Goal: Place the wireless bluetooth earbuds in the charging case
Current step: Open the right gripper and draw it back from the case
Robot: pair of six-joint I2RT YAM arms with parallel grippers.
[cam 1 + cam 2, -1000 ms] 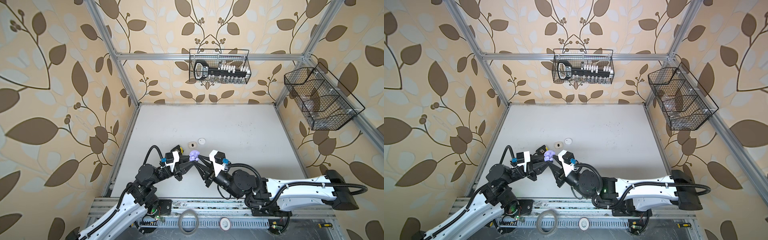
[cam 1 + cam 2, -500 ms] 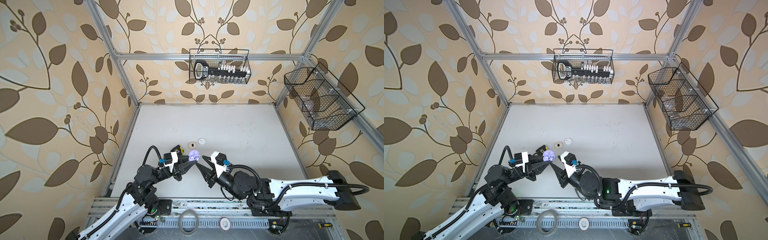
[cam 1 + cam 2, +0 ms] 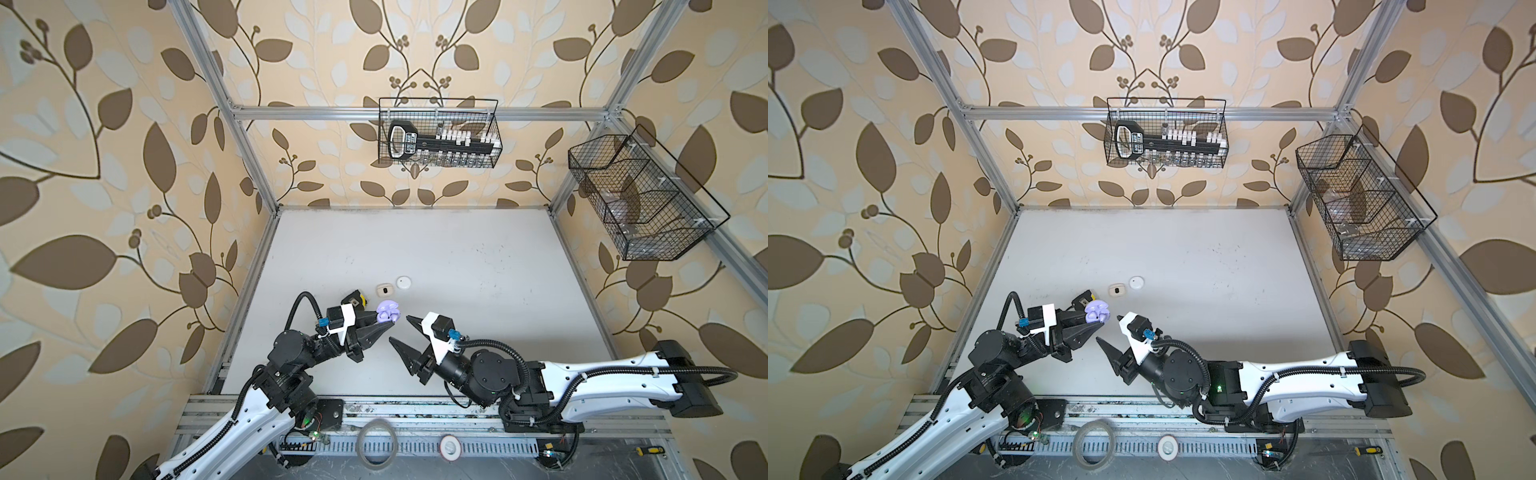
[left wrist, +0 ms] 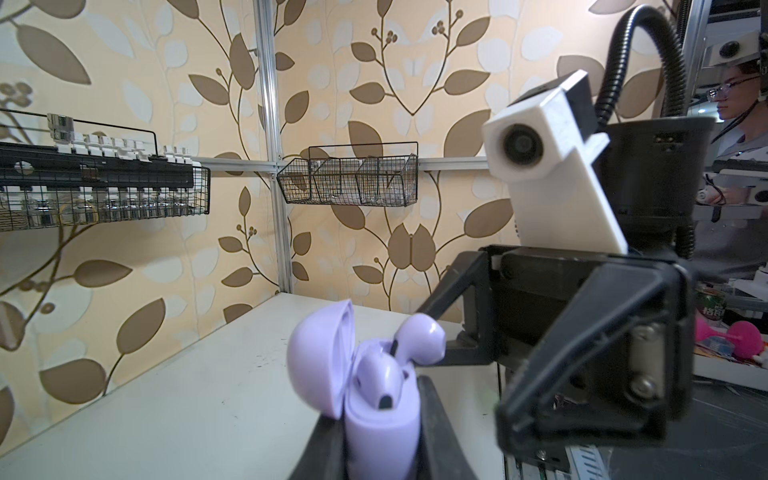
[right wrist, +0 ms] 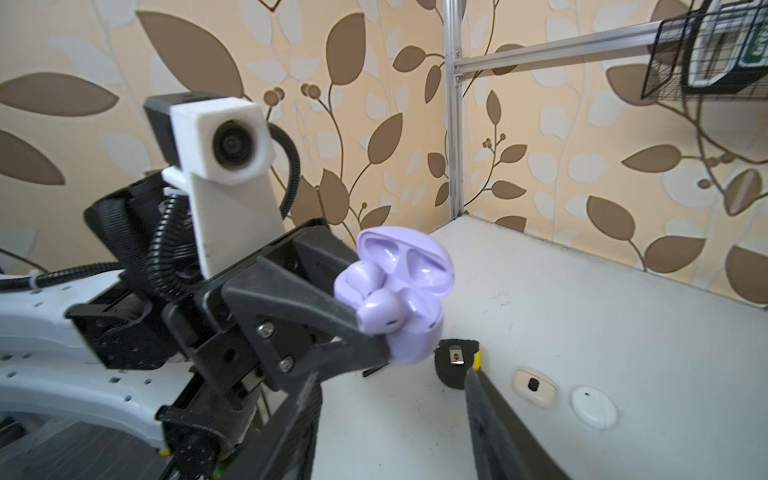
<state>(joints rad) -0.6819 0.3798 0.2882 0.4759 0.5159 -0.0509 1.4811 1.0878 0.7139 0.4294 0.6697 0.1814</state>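
Observation:
My left gripper (image 3: 384, 328) is shut on the lavender charging case (image 3: 387, 312), held above the table with its lid (image 4: 320, 361) open. Two lavender earbuds rest in it. One earbud (image 4: 380, 382) sits low in its socket. The other earbud (image 4: 419, 338) stands higher and tilted, its stem inside. The right wrist view shows the case (image 5: 415, 336), both earbuds (image 5: 380, 316) and the left gripper's fingers (image 5: 299, 307) clamping it. My right gripper (image 3: 401, 329) is open and holds nothing, a short way right of the case.
On the table behind the case lie a black and yellow tape measure (image 3: 355, 300), a small cream case (image 3: 384, 289) and a white round case (image 3: 403, 283). Wire baskets hang on the back wall (image 3: 438, 133) and the right wall (image 3: 640, 199).
My right gripper has opened wider and drawn back from the lavender case toward the front right. The left gripper still holds the case in the same place.

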